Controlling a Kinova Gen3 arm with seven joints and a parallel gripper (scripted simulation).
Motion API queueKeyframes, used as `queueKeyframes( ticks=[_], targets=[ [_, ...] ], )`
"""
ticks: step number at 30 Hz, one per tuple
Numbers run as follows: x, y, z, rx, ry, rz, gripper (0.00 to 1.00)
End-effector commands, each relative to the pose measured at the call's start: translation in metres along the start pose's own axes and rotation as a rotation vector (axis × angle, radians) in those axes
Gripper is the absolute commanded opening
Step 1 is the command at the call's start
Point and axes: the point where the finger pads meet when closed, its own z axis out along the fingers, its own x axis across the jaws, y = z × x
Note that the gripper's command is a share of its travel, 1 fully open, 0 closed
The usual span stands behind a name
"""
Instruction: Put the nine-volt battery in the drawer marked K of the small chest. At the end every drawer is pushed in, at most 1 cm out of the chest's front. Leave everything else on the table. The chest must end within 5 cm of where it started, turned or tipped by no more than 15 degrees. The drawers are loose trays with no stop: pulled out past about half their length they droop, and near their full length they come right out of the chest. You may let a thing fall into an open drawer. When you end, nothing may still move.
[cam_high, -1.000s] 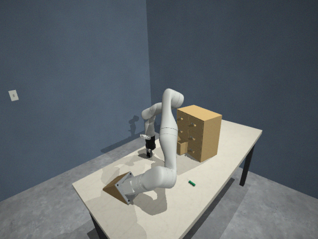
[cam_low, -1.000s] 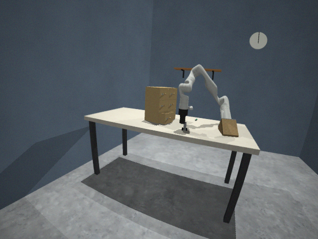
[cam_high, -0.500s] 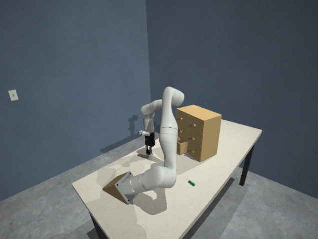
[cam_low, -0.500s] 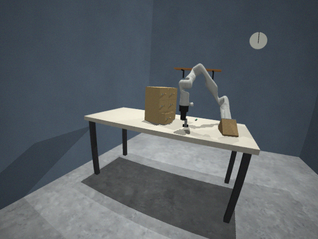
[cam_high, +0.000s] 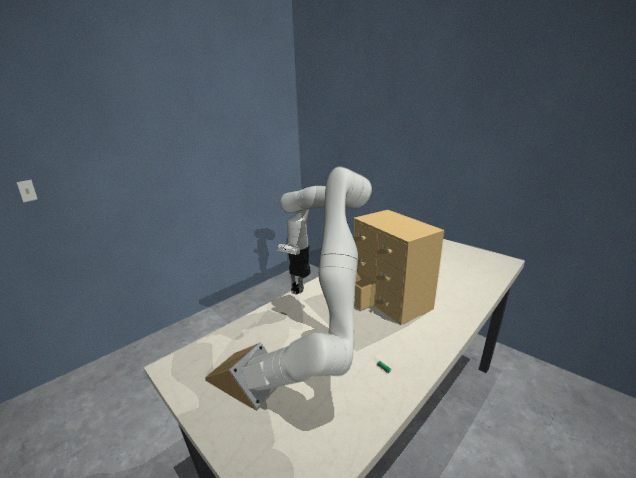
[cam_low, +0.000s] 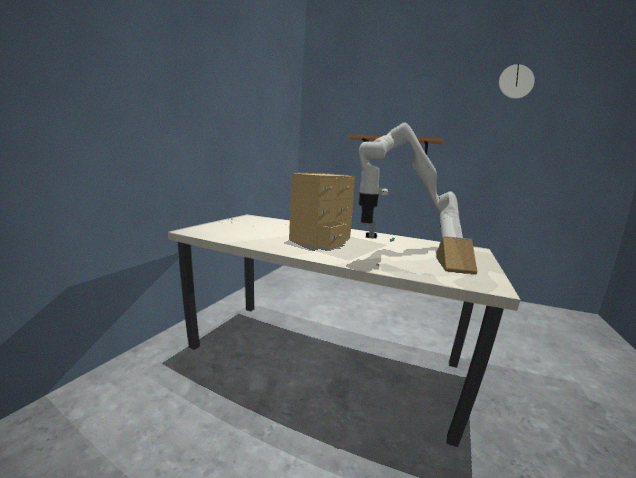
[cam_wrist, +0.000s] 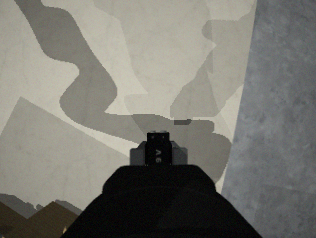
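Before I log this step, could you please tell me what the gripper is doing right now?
Gripper: closed on the nine-volt battery, held above the table.

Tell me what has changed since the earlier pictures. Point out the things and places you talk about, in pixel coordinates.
The fingers (cam_high: 292, 282) (cam_low: 374, 226) have risen higher above the table (cam_high: 462, 287) (cam_low: 231, 231), now gripping the nine-volt battery (cam_high: 296, 289) (cam_low: 367, 235) (cam_wrist: 158, 150). The chest (cam_high: 421, 277) (cam_low: 303, 210), its pulled-out bottom drawer (cam_high: 365, 297) (cam_low: 332, 236) and the green cylinder (cam_high: 384, 366) (cam_low: 392, 239) stayed put.
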Motion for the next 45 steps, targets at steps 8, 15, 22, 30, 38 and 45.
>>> queueKeyframes(
  ticks=[8, 15, 22, 30, 38, 45],
  targets=[
    [0.0005, 0.0006, -0.0020, -0.003, 0.003, 0.000, 0.51],
    [0.0004, 0.0006, -0.0020, -0.003, 0.003, -0.002, 0.51],
    [0.0001, 0.0007, -0.0020, -0.003, 0.003, -0.007, 0.51],
    [-0.0006, 0.0009, -0.0020, -0.003, 0.003, -0.023, 0.51],
    [-0.0016, 0.0013, -0.0020, -0.003, 0.003, -0.042, 0.51],
    [-0.0032, 0.0018, -0.0020, -0.003, 0.002, -0.075, 0.51]
  ],
)
